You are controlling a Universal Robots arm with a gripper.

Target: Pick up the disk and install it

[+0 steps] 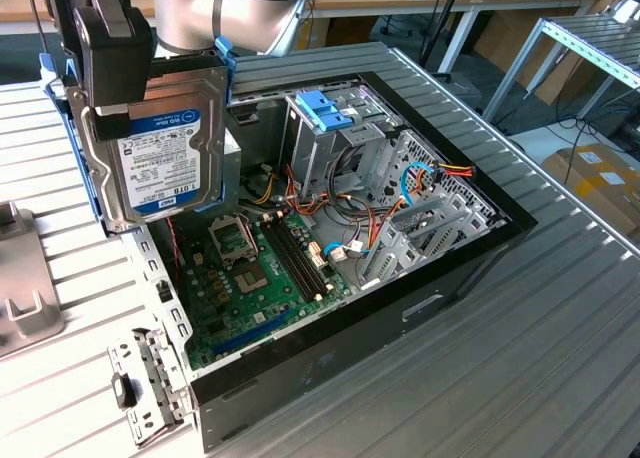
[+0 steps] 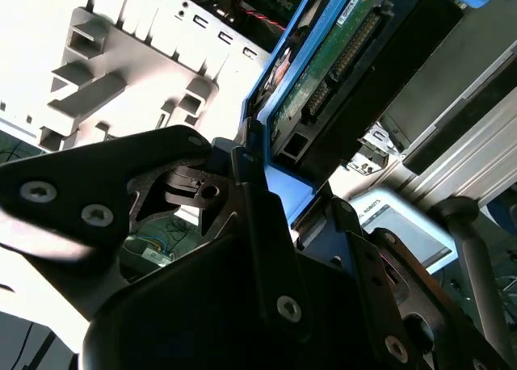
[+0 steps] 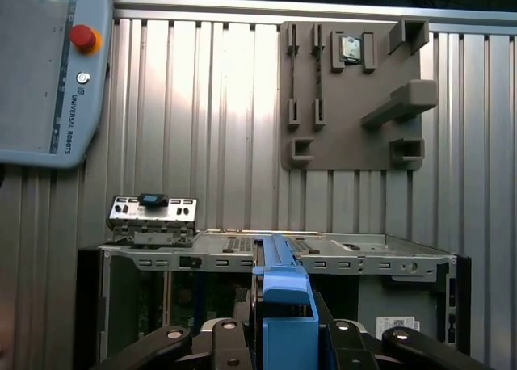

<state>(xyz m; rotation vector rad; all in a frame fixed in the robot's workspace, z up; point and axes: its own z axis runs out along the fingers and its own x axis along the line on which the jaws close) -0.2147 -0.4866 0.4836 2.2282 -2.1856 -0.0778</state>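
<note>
Over the ribbed bench (image 1: 560,308), the gripper (image 1: 112,68) clamped the disk (image 1: 165,153) aloft; seating likely needed rails squared to the three-o'clock drive cage (image 1: 330,143).

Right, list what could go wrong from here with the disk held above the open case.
The gripper holds the disk by its flat faces over the open case; a slip could drop it onto the motherboard. Loose cables lie beside the drive cage and might snag the disk on its way in.
</note>
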